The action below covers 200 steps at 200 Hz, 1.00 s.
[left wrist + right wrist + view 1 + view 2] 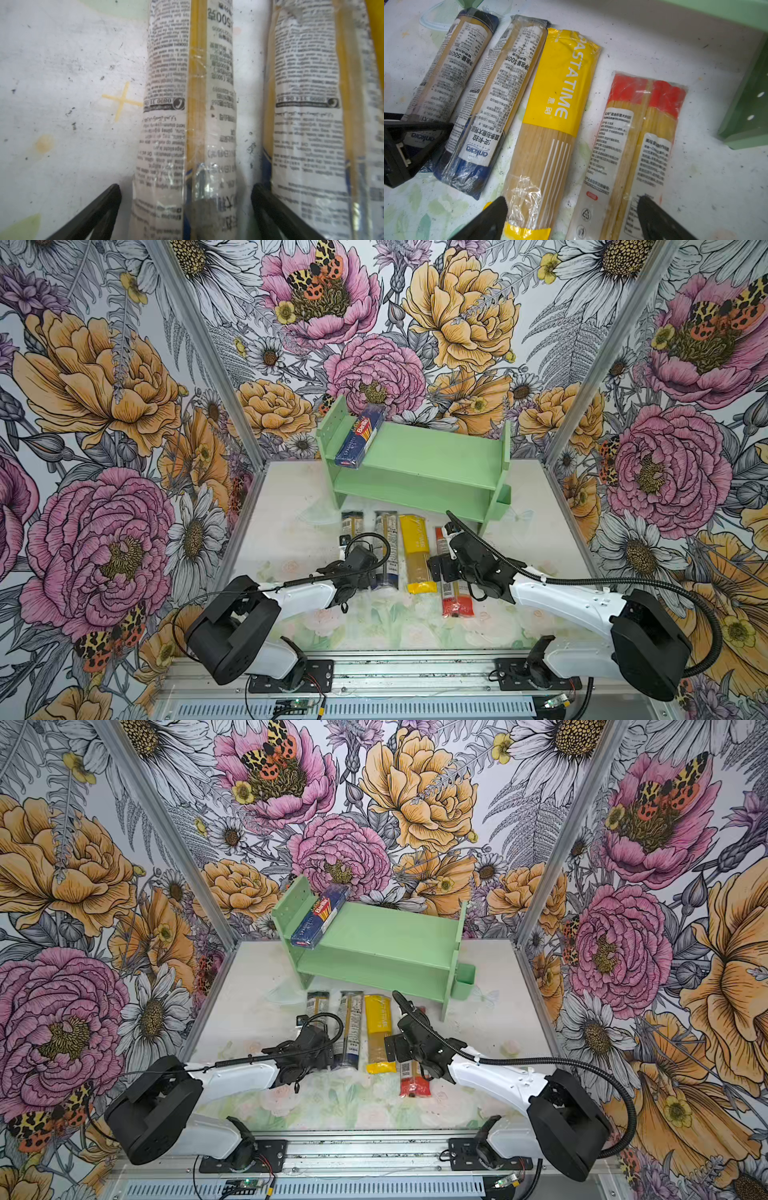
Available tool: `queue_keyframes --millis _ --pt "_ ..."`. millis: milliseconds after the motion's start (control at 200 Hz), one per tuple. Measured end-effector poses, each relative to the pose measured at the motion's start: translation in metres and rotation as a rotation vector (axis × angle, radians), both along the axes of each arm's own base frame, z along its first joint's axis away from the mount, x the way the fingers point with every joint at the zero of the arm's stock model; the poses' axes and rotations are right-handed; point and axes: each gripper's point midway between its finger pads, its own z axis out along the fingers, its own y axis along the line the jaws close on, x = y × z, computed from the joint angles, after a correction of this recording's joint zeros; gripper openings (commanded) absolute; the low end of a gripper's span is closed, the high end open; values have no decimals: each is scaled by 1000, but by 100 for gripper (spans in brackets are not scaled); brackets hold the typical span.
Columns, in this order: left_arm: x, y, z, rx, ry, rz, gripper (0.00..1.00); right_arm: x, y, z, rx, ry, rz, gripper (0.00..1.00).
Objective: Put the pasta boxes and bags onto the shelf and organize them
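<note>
Jaws of left arm [303,597] astride leftmost navy-ended bag [187,104]; bare table [62,83] leftward

Our two arms
We see white shells on left arm [305,597] and right arm [565,601], black joint housings [232,626], ribbed black cable conduit [582,580].

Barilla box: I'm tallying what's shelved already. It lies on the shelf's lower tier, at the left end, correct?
Not quite. The Barilla box lies on the upper tier of the shelf, not the lower, at the left end. Both top views show it.
</note>
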Motion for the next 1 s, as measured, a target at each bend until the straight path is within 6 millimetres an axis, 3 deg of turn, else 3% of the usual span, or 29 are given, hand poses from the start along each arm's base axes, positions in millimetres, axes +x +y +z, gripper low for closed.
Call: queue_keyframes --millis 405,1001 --pt "-5 -9 0 -17 -15 -1 83 -1 0 -11 -23 27 0 100" --pt "-12 -7 0 -58 -16 36 61 1 3 -8 -13 24 5 99"
